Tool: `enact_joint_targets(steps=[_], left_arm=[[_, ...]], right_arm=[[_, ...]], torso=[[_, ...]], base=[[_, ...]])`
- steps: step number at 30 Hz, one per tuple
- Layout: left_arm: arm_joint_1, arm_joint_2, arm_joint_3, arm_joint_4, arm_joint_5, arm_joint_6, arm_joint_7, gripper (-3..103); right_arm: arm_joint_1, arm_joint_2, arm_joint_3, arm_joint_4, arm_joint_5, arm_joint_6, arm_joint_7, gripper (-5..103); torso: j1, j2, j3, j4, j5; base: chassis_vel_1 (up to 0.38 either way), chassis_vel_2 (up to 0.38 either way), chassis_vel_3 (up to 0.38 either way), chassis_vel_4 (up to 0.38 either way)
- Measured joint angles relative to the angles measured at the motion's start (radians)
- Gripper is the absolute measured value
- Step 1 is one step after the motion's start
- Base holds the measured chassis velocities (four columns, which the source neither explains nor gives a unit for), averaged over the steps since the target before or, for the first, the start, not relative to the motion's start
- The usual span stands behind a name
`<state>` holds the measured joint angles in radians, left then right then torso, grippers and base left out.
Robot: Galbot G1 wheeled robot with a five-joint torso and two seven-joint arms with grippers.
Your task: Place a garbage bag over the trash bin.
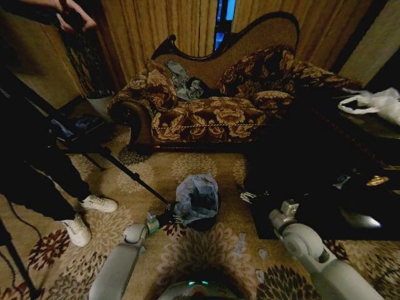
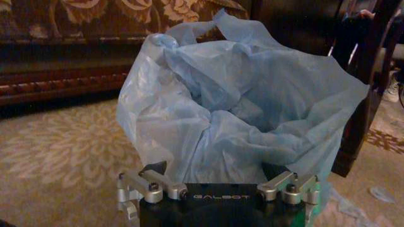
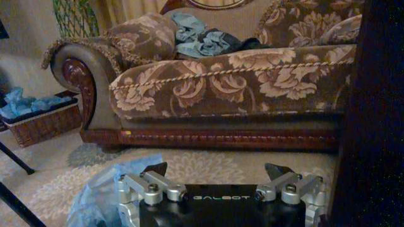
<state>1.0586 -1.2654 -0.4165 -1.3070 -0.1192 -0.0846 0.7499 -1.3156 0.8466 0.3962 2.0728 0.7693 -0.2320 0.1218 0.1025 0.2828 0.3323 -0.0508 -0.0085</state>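
The pale blue garbage bag (image 1: 197, 195) stands crumpled and puffed up on the floral carpet in front of the sofa, its mouth gaping upward. Under its lower right edge a dark sliver of the trash bin (image 1: 205, 224) shows; the bag hides the rest. My left gripper (image 2: 215, 169) is open right at the near side of the garbage bag (image 2: 240, 104), with blue film bulging into the gap between its fingers. In the head view the left gripper (image 1: 170, 217) sits at the bag's left side. My right gripper (image 3: 215, 169) hovers open and empty, with the bag (image 3: 104, 196) off to its side.
A floral sofa (image 1: 206, 115) stands behind the bag. A black low table (image 1: 325, 187) with a white plastic bag (image 1: 375, 103) is on the right. A tripod leg (image 1: 134, 175) and a person's white shoes (image 1: 87, 215) are on the left. A wicker basket (image 3: 41, 123) sits beside the sofa arm.
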Motion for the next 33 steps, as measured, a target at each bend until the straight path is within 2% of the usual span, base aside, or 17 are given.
enact_joint_targets(steps=[13, 33], left_arm=[[-0.045, -0.031, 0.003, 0.042, 0.032, -0.035, 0.017, 100], [0.066, -0.053, -0.022, -0.060, 0.068, -0.059, 0.025, 100]], right_arm=[[0.001, 0.006, -0.009, 0.006, -0.014, 0.004, -0.007, 100], [-0.010, 0.005, -0.008, 0.002, -0.054, 0.033, -0.045, 100]], torso=[[0.000, 0.000, 0.000, 0.0000, 0.0000], [0.000, 0.000, 0.000, 0.0000, 0.0000]], base=[[0.000, 0.000, 0.000, 0.000], [0.000, 0.000, 0.000, 0.000]])
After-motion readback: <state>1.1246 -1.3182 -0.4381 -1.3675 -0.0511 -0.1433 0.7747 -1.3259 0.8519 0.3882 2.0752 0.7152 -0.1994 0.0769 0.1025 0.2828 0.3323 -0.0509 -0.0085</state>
